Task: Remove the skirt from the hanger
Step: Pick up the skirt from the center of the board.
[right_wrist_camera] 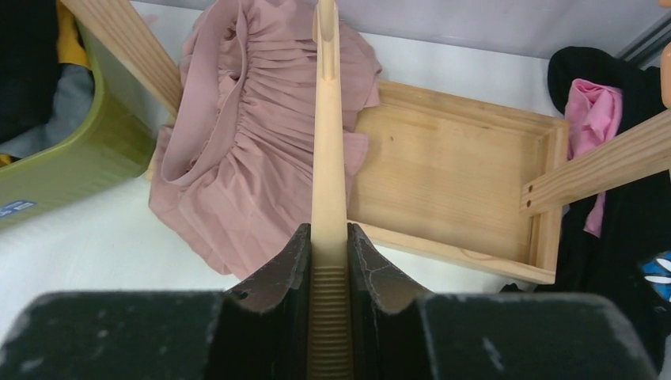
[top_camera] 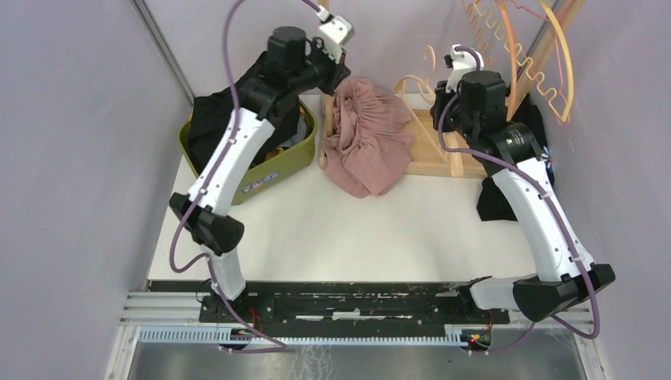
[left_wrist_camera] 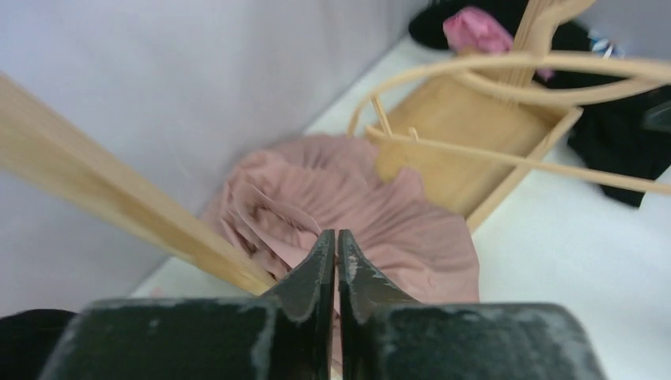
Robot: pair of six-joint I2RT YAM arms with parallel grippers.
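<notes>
Left end effector (left_wrist_camera: 333, 240) is fully clenched and empty, near the skirt (left_wrist_camera: 356, 202). Right end effector (right_wrist_camera: 328, 237) grasps the hanger (right_wrist_camera: 327, 119) bar.

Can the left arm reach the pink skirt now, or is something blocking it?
Probably yes: the left gripper hangs right over the skirt, nothing between them. The wooden post passes beside it, not across. The gripper's shut jaws must open first.

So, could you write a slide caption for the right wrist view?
Right gripper shut on wooden hanger above pink skirt.
</notes>
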